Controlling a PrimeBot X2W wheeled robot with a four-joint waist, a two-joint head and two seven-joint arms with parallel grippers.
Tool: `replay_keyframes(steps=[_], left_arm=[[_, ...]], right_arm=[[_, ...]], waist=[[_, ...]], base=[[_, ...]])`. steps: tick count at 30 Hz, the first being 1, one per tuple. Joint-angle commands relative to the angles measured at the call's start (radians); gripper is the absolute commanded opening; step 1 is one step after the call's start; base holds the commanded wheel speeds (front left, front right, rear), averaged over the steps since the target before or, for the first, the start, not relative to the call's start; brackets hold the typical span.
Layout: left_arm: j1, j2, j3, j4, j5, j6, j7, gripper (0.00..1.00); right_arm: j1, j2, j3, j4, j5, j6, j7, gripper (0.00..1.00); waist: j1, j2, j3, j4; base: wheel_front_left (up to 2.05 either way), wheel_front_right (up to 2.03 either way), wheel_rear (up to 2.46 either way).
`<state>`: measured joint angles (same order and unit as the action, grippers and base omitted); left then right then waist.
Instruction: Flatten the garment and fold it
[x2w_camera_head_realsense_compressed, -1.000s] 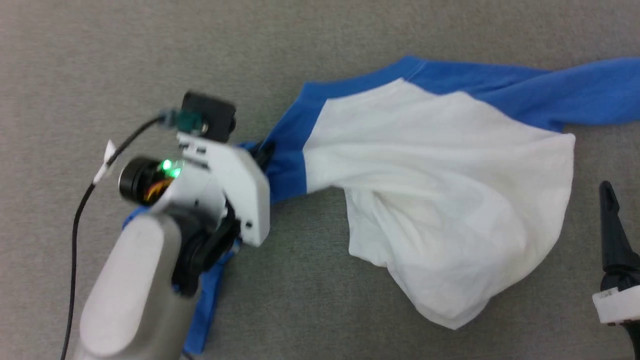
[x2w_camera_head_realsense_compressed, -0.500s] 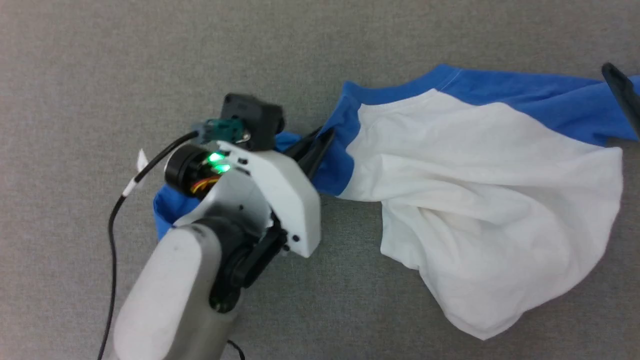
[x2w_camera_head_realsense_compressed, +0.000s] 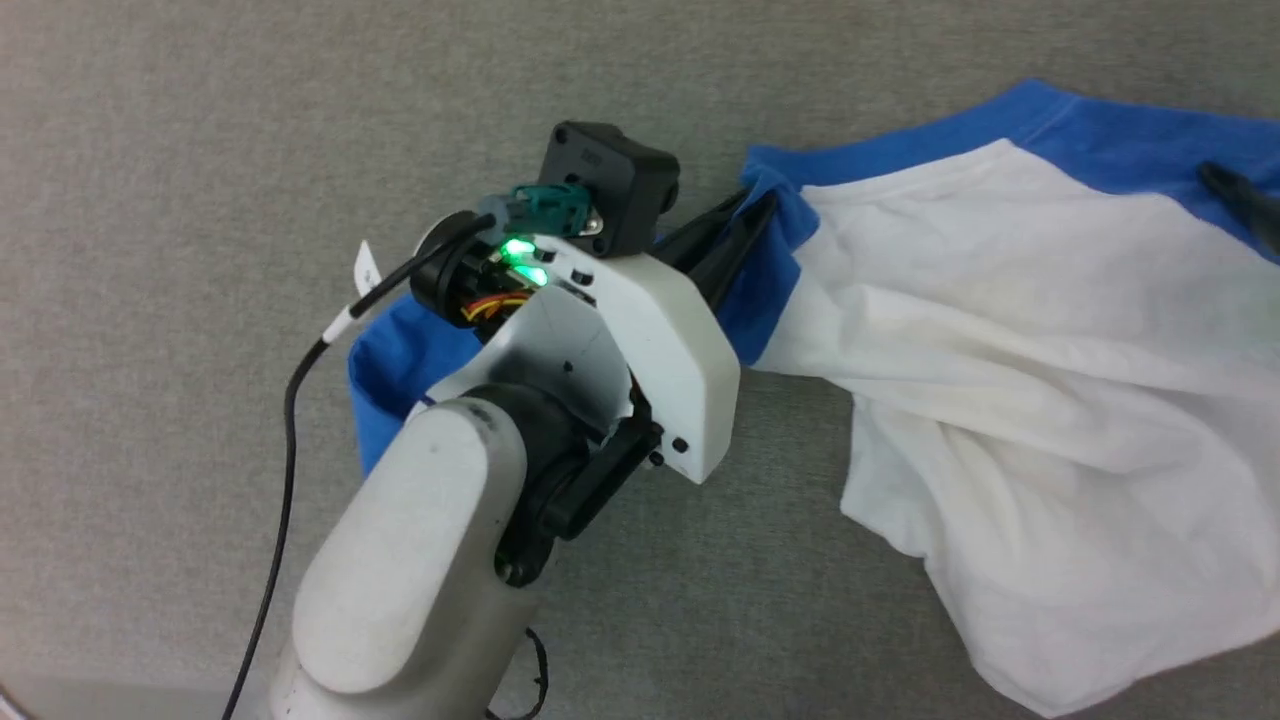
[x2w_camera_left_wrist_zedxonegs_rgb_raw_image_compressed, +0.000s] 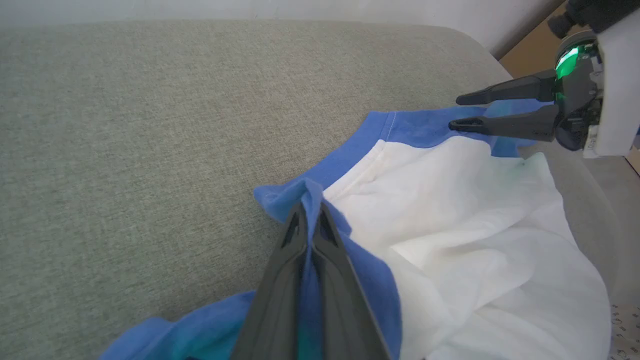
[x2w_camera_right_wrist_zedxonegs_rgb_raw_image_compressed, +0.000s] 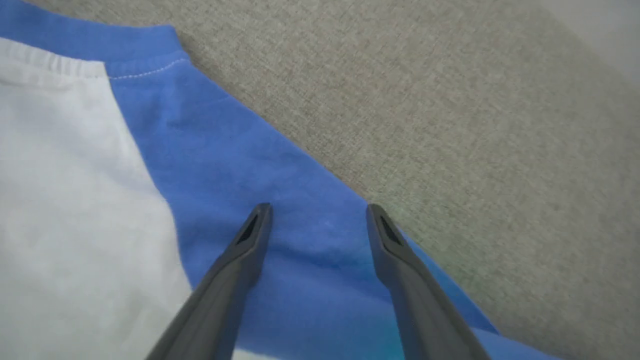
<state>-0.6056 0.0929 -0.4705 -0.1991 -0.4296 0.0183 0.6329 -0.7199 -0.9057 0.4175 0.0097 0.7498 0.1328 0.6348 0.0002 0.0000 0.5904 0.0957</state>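
The job is at its early stage; the garment (x2w_camera_head_realsense_compressed: 1050, 330) lies on the grey woven surface (x2w_camera_head_realsense_compressed: 200, 200), not yet flat, and no fold has been made. Its white body is bunched into deep creases and slopes toward the lower right of the head view; the blue trim runs along its far edge. One blue sleeve reaches out to the robot's right, and the other lies mostly hidden beneath the left arm.

The left gripper (x2w_camera_left_wrist_zedxonegs_rgb_raw_image_compressed: 310, 212) is clamped on a ridge of blue cloth at the shoulder, the fabric pinched up between its closed fingers. The right gripper (x2w_camera_right_wrist_zedxonegs_rgb_raw_image_compressed: 318, 207) stands wide open over the blue sleeve near its outer edge, holding nothing; whether its tips touch the cloth cannot be told.

What is left, by the look of it, is nearly everything; the right side wants a grip, the body must be drawn taut and laid smooth, the sleeves brought in, and then the folding done.

A black cable (x2w_camera_head_realsense_compressed: 290, 400) hangs from the left wrist and trails beside the arm. The pale forearm (x2w_camera_head_realsense_compressed: 400, 570) itself covers the near sleeve, so that part cannot be spread while the arm stays there. The left wrist view shows the surface curving away close to the white hem, where loose cloth could slide off.
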Motion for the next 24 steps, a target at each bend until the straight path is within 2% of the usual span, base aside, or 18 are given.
replay_keyframes(steps=[1,8,9,10,11,14,17,24], left_arm=[[-0.018,-0.005,-0.003,0.004,0.003,-0.006,-0.006,0.00],[-0.045,-0.020,-0.024,0.028,-0.009,-0.002,-0.025,0.00],[-0.046,-0.021,-0.025,0.033,-0.011,-0.001,-0.028,0.00],[-0.046,-0.022,-0.025,0.037,-0.014,0.001,-0.032,0.00],[-0.047,-0.023,-0.023,0.041,-0.017,0.003,-0.035,0.00],[-0.046,-0.023,-0.005,0.052,-0.032,0.006,-0.054,0.00],[-0.056,-0.015,0.019,0.067,-0.029,0.006,-0.091,0.00],[-0.096,0.004,0.073,0.107,0.014,0.015,-0.225,0.00]], right_arm=[[-0.017,-0.009,0.010,0.003,0.006,-0.002,0.002,1.00],[-0.070,-0.103,0.178,0.031,0.054,-0.002,0.002,1.00],[-0.075,-0.111,0.199,0.035,0.067,-0.002,0.009,0.82],[-0.078,-0.120,0.220,0.037,0.082,-0.002,0.020,0.22],[-0.083,-0.130,0.240,0.036,0.096,-0.002,0.032,0.00],[-0.112,-0.146,0.273,0.031,0.109,-0.002,0.018,0.00],[-0.143,-0.129,0.269,0.049,0.103,-0.002,-0.066,0.00],[-0.170,-0.021,0.201,0.115,0.098,-0.002,-0.332,0.00]], waist=[[-0.0002,0.0000,0.030,0.032],[-0.0002,0.0000,0.056,0.071],[-0.0002,0.0000,0.057,0.072],[-0.0002,0.0000,0.056,0.073],[-0.0002,0.0000,0.054,0.073],[-0.0002,0.0000,0.037,0.063],[-0.0002,0.0000,0.006,0.045],[-0.0002,0.0000,-0.117,-0.023]], base=[[0.00,0.00,0.00],[0.00,0.00,0.00],[0.00,0.00,0.00],[0.00,0.00,0.00],[0.00,0.00,0.00],[0.00,0.00,0.00],[0.00,0.00,0.00],[0.00,0.00,0.00]])
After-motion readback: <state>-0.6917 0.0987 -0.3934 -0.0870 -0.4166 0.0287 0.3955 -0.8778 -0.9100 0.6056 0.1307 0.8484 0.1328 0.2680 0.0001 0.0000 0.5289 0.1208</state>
